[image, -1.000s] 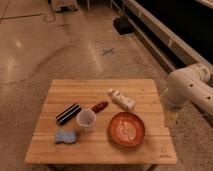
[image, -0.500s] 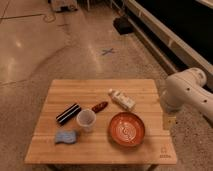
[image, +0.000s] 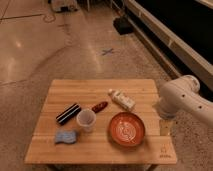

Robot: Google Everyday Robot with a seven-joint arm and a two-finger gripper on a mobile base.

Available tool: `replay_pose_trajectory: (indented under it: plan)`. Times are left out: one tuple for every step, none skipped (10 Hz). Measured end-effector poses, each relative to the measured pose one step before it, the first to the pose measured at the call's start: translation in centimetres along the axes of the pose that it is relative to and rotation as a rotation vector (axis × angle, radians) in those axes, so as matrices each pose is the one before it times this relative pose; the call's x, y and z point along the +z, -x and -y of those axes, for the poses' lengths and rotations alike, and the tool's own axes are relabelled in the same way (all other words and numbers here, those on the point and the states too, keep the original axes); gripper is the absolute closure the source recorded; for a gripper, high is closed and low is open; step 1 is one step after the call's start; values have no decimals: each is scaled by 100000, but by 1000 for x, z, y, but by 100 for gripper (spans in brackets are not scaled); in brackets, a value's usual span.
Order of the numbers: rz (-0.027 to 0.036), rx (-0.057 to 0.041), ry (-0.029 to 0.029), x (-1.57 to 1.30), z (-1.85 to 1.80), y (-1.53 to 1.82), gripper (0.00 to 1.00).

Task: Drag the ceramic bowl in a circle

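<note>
Hanging at three o'clock from the bowl (image: 127, 128), over the table (image: 100, 87) edge, the gripper (image: 165, 126) seems placed to reach its rim; open or closed, I cannot tell.

At right edge of light wooden table (image: 100, 87), gripper (image: 165, 126) hangs just beside orange-red swirl-patterned ceramic bowl (image: 127, 128), narrow gap between. Bowl's left crowded by white round cup (image: 86, 120); cream packet (image: 122, 100) behind. Front strip bare.
</note>
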Motion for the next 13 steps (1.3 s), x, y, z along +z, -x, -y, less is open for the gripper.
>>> replay_pose_trajectory:
  plan:
    - [476, -1834, 677, 877, -547, 201, 20]
    - [622, -1265, 1069, 907, -619, 340, 20]
    - [656, -2355, 1086, 1011, -265, 684, 20]
    - [588, -1467, 102, 742, -203, 226, 20]
    - [819, -757, 246, 735, -369, 124, 20]
    - [747, -954, 29, 622, 16, 321, 20]
    - [808, -966, 326, 834, 25, 407, 20]
    - [288, -816, 104, 616, 63, 197, 20]
    - [903, -991, 144, 754, -65, 195, 20]
    - [896, -609, 22, 503, -116, 86, 20]
    - [850, -630, 168, 523, -35, 167, 20]
    - [723, -677, 215, 413, 238, 285, 20]
    - [210, -377, 107, 194, 135, 131, 20]
